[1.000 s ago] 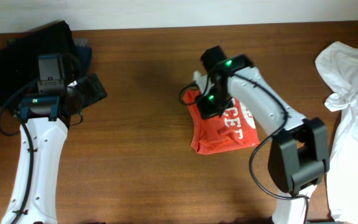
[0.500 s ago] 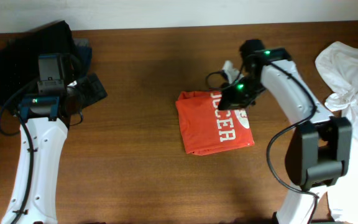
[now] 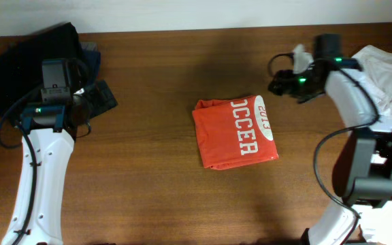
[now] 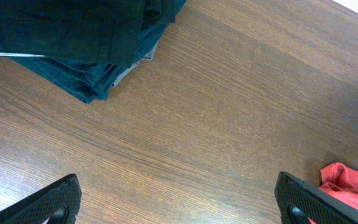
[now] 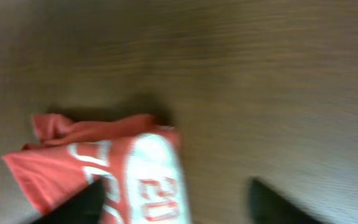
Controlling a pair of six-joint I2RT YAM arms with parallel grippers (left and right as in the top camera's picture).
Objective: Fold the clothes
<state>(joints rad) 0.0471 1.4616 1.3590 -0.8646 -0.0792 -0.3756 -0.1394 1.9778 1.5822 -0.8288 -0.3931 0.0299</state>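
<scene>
From above, the red-orange T-shirt [image 3: 235, 133] lies folded small near the middle of the table [image 3: 155, 177], with white letters facing up. The right gripper [image 3: 279, 85] hangs near the shirt's far right corner, not touching it. The left gripper [image 3: 103, 97] sits by the dark clothes [image 3: 26, 61] in the far left corner. A white shirt [image 3: 386, 82] is heaped along the right edge, close to the right arm.

In the left wrist view, the left gripper [image 4: 176, 186] is wide open and holds nothing. Only bare wood is under it. The dark clothes [image 4: 73, 37] are at the top, and a bit of the T-shirt [image 4: 350, 180] peeks in at the right.

The right wrist view is blurry. The right gripper [image 5: 176, 183] has its fingers far apart with nothing held, and the T-shirt [image 5: 92, 165] is just below.

The shirt's edge looks lumpy, so I think the fold could flop open. If the open fingers dip low, they could catch the cloth and drag it. The right arm could also pull the white shirt along.
</scene>
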